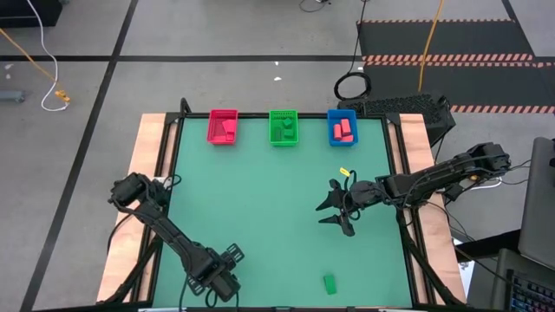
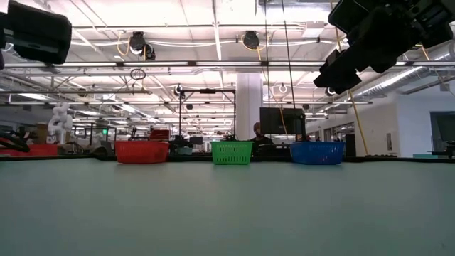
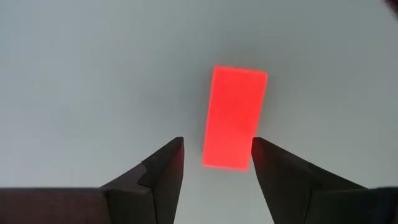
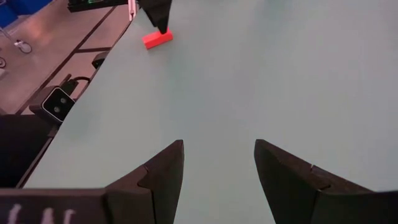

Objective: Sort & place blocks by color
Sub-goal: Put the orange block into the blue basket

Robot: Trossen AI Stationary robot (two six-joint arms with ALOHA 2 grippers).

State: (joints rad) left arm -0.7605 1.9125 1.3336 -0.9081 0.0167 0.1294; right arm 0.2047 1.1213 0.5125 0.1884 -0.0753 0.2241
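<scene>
High view is showing the left gripper (image 1: pixel 224 282) hanging over the near left corner of the green table (image 1: pixel 260 199), while the right gripper (image 1: pixel 338 208) is hovering above the right half with its fingers about half open and empty. Left wrist view is showing the left fingers parted, straddling the near end of a red block (image 3: pixel 234 117) that is lying flat on the mat below, with a gap showing on one side; whether they are touching it cannot be told. Right wrist view is catching that same red block (image 4: pixel 157 38) far off, under the other arm's fingertips. A green block (image 1: pixel 329 283) is lying alone near the table's front edge. At the far edge, a red bin (image 1: pixel 223 126), a green bin (image 1: pixel 283 127) and a blue bin (image 1: pixel 342 127) are sitting in a row, each holding blocks; the blue one is holding red pieces.
</scene>
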